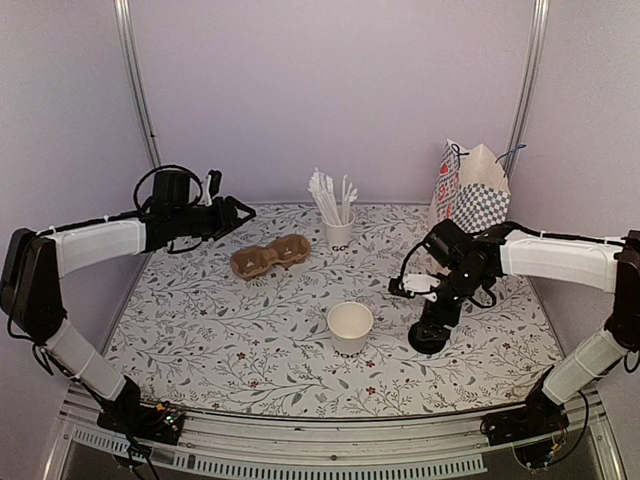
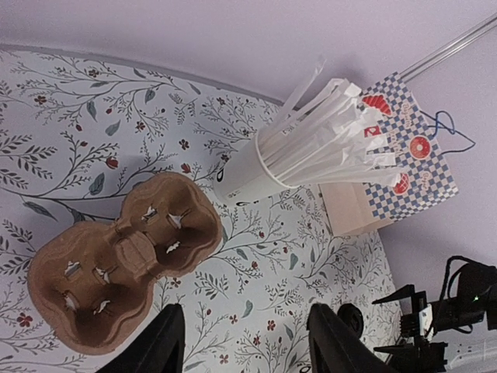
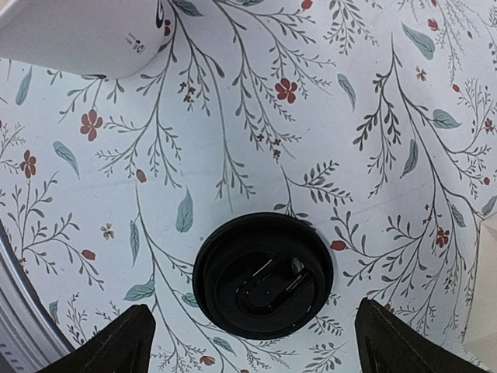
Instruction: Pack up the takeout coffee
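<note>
The takeout coffee cup [image 1: 350, 325] stands upright and open-topped at the middle of the table, white with dark lettering low on its side. Its wall shows at the top left of the right wrist view [image 3: 78, 35]. Its round black lid [image 1: 428, 340] lies flat on the table to the cup's right. My right gripper [image 1: 432, 322] hangs just above the lid [image 3: 262, 276], open, with one finger on each side and neither touching it. My left gripper [image 1: 235, 212] is at the back left, open and holding nothing [image 2: 245, 350], above the table beside the carrier.
A brown pulp cup carrier [image 1: 270, 258] [image 2: 116, 260] lies at the back left of centre. Behind the middle stands a white cup of straws [image 1: 338, 230] [image 2: 248, 171]. A checked paper bag [image 1: 468, 185] [image 2: 388, 171] stands at the back right by the wall.
</note>
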